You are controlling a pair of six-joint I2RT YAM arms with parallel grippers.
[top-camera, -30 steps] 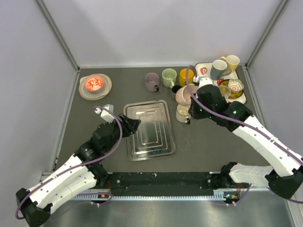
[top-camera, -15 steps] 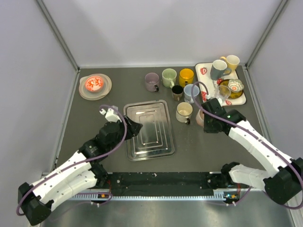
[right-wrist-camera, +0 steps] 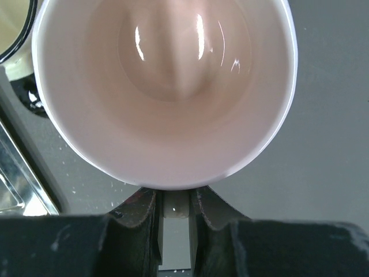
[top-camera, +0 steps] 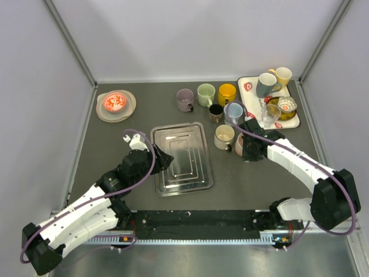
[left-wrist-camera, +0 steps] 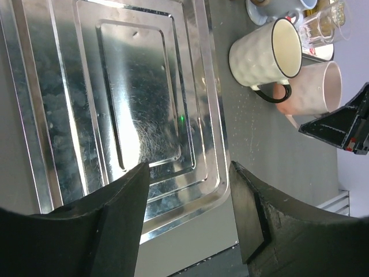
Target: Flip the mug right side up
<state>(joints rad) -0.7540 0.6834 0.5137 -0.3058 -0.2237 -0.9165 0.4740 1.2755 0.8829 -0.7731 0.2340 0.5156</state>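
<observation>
The pink mug (top-camera: 240, 144) stands mouth up on the dark table, just right of a cream mug (top-camera: 223, 137). The right wrist view looks straight into the pink mug's (right-wrist-camera: 164, 86) empty bowl. My right gripper (right-wrist-camera: 176, 202) is shut on the mug's handle, which shows as a pale strip between the fingers. From above, the right gripper (top-camera: 251, 149) sits at the mug's right side. My left gripper (left-wrist-camera: 190, 196) hangs open and empty over the left edge of the metal tray (left-wrist-camera: 138, 86). The pink mug (left-wrist-camera: 311, 86) and cream mug (left-wrist-camera: 265, 55) also show in the left wrist view.
A row of mugs stands behind: purple (top-camera: 185, 99), green (top-camera: 206, 94), yellow (top-camera: 226, 93), a small black one (top-camera: 216, 111) and a blue-grey one (top-camera: 233, 112). A white tray (top-camera: 247, 99) holding cups and a glass sits back right. A plate (top-camera: 116, 105) lies back left.
My right arm carried the pink mug from a raised, tilted pose near the back mugs down to the table beside the cream mug, mouth now up. The left gripper shifted only slightly.
</observation>
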